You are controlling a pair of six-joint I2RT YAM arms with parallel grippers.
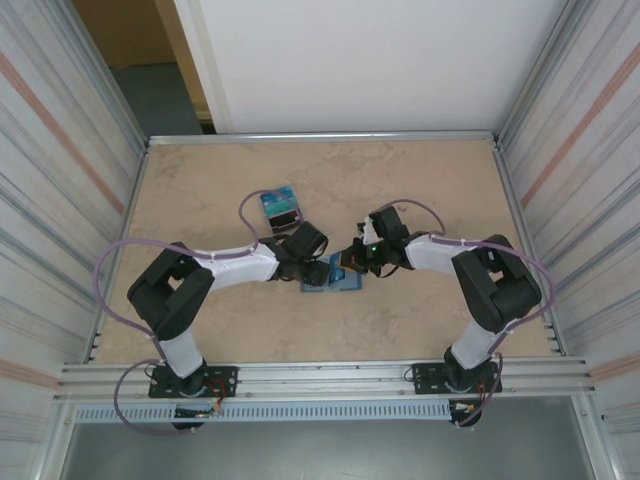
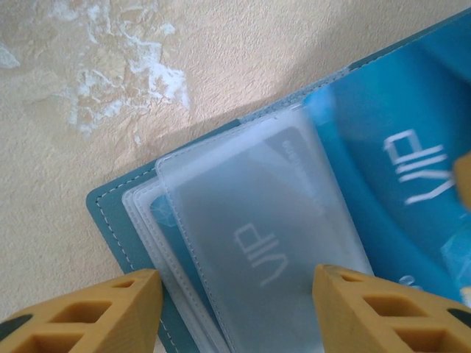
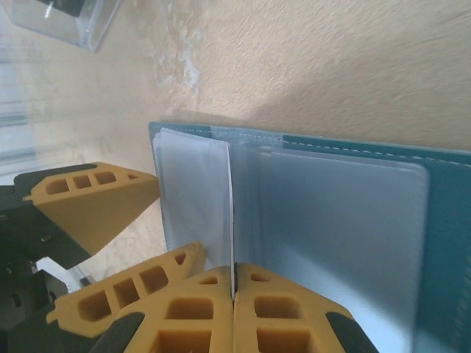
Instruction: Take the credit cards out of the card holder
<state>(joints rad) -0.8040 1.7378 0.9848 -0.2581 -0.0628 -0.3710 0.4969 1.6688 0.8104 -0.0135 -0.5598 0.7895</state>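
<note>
One card holder [image 1: 330, 282] lay open on the table [image 1: 430, 190] between the two grippers, with a small pile of cards [image 1: 279, 205] well apart behind it, too small to count. The left gripper [image 2: 235, 276] stood open astride the frosted sleeves, where one grey card [image 2: 294, 198] and one blue card [image 2: 397, 110] each read "VIP". The right gripper [image 3: 233, 278] was clamped tight on the blue card's thin edge.

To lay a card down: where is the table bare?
Bare: the beige tabletop right of the blue card pile, to the far edge, and the strip between the flat teal-blue wallet and the near edge. Crowded: around the wallet.
</note>
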